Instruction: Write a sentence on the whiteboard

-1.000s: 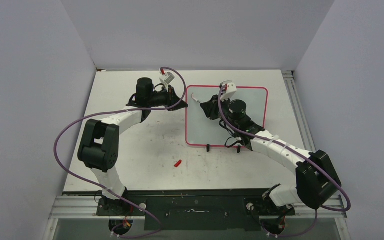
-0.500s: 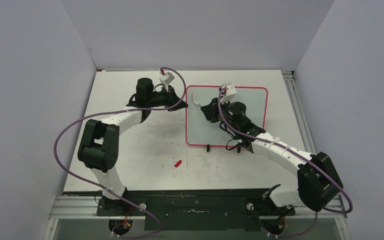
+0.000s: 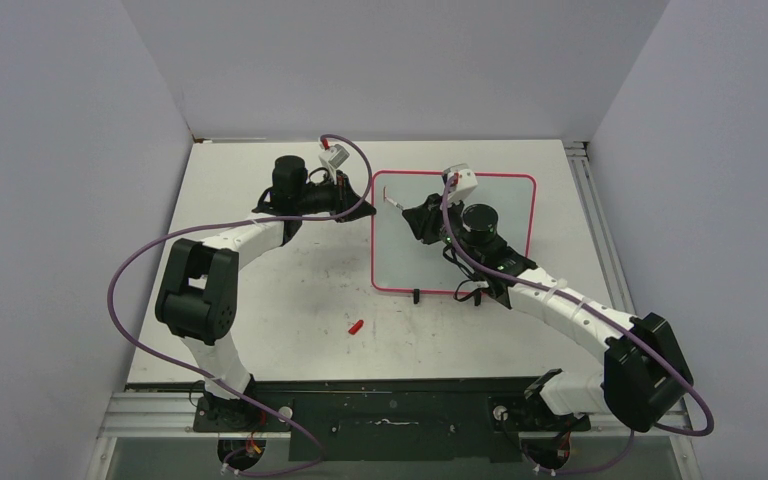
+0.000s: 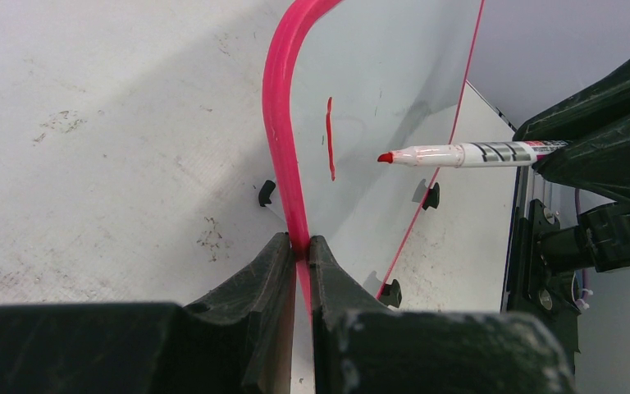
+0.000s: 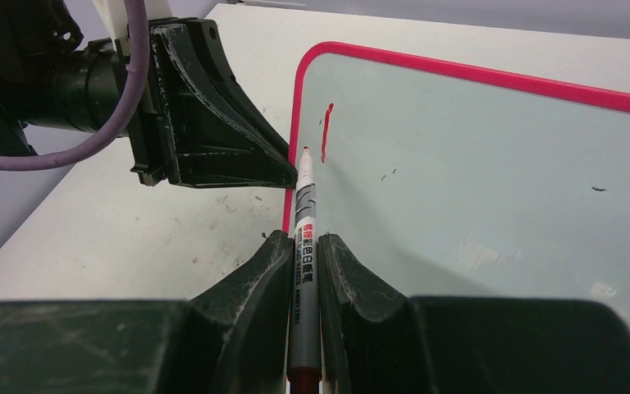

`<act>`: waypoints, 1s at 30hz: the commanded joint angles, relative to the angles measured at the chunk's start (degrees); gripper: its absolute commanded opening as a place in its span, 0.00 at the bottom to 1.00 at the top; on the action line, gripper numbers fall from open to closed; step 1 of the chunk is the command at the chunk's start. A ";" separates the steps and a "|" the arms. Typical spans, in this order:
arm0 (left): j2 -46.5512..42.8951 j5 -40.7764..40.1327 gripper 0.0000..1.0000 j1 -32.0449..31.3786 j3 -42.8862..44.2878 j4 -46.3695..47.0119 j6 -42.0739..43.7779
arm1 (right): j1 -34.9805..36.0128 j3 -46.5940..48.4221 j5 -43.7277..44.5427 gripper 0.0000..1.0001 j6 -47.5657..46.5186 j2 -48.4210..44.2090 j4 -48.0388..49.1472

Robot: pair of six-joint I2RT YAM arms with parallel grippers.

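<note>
Whiteboard (image 3: 390,260) raised off the desk (image 3: 280,290), right of centre; one short red stroke (image 5: 326,131) of the sentence near its far left corner. Marker (image 5: 304,215) clamped in the right gripper (image 5: 305,245), long axis aimed at the left rim, tip just beside the stroke, contact unclear. Left gripper (image 4: 297,246) pinched shut on that rim. Likely next: writing rightward, away from the rim

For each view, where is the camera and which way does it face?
Top external: above and behind, looking down at whiteboard; both arms show.
Left wrist: low at the rim, looking along the board; left end effector clamps rim.
Right wrist: above the board, facing the left arm; right end effector holds marker.
Wrist views share the red stroke.
</note>
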 commanded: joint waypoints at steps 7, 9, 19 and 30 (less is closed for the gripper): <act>-2.99 0.46 0.00 0.27 -0.32 1.38 1.28 | 0.37 3.13 1.94 0.05 -1.06 1.34 4.14; -2.99 0.45 0.00 0.27 -0.29 1.41 1.28 | 0.29 3.14 1.98 0.05 -1.04 1.66 4.59; -2.98 0.51 0.00 0.27 -0.26 1.40 1.36 | 0.31 3.74 2.03 0.05 -0.97 3.26 5.44; -3.21 0.49 0.00 0.27 -0.31 1.37 1.46 | 0.32 4.09 2.79 0.05 -1.13 4.58 5.36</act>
